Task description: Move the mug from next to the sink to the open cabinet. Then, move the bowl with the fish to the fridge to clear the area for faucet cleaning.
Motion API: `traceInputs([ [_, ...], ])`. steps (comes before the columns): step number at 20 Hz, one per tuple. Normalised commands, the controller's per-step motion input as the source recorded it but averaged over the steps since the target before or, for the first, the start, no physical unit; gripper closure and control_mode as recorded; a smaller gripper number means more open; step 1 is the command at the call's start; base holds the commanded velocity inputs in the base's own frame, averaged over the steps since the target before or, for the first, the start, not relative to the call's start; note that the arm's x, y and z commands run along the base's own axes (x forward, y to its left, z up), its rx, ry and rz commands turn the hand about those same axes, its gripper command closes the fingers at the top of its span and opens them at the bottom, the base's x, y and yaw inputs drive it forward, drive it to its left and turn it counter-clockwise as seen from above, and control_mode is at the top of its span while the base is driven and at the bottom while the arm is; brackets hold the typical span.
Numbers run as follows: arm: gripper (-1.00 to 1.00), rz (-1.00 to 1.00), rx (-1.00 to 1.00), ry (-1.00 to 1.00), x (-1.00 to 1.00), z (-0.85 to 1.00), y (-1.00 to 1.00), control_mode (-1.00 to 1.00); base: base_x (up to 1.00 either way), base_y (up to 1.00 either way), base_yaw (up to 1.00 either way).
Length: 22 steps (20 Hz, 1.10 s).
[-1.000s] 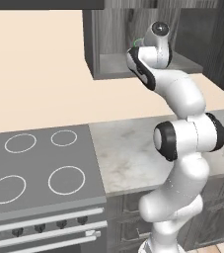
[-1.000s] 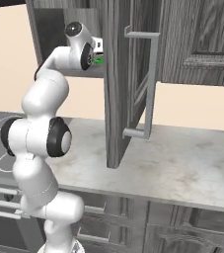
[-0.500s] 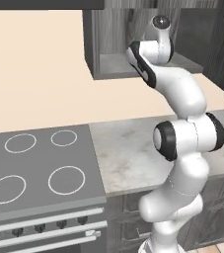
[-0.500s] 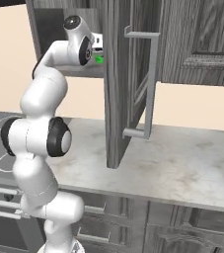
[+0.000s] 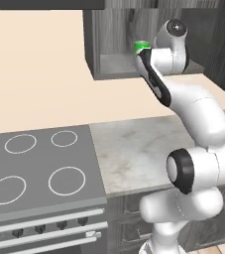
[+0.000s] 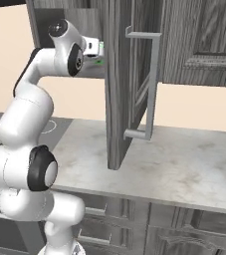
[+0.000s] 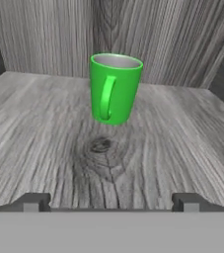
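Note:
The bright green mug (image 7: 114, 89) stands upright on the grey wood-grain shelf (image 7: 108, 153) of the open cabinet (image 5: 115, 63), its handle facing me. My gripper (image 7: 111, 202) is open, its two fingertips (image 7: 32, 201) wide apart and well short of the mug, with nothing between them. From the left base view the mug (image 5: 142, 46) peeks out just left of my hand, inside the cabinet. In the right base view a sliver of green mug (image 6: 100, 50) shows between my hand and the door. The sink, bowl, fish, fridge and faucet are out of view.
The cabinet's open door (image 6: 118, 84) with its bar handle (image 6: 152, 84) hangs just right of my arm. Below lie a marble counter (image 6: 184, 159) and a stovetop (image 5: 34, 168) with ring burners at the left. Base cabinets run under the counter.
My hand has drawn back a little from the cabinet. The mug stays on the shelf, apart from the fingers.

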Motion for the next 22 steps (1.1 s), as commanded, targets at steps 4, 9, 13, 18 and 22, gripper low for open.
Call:
traceInputs([
  [4,-1.0,-0.1,0.0,0.08,-1.0,-0.88,0.25,-1.0,0.0,0.0,0.0],
  [9,-1.0,-0.12,0.0,0.11,-1.0,-1.0,0.19,-1.0,0.0,0.0,0.0],
  [13,-1.0,-0.03,0.01,0.16,-0.84,-0.75,-0.03,-1.0,0.0,0.0,0.0],
  [18,-1.0,-0.05,0.03,0.08,-0.48,-0.42,0.0,-1.0,0.0,0.0,0.0],
  [22,-1.0,0.0,0.0,0.0,0.0,0.0,0.0,1.0,-0.94,0.16,-0.68],
])
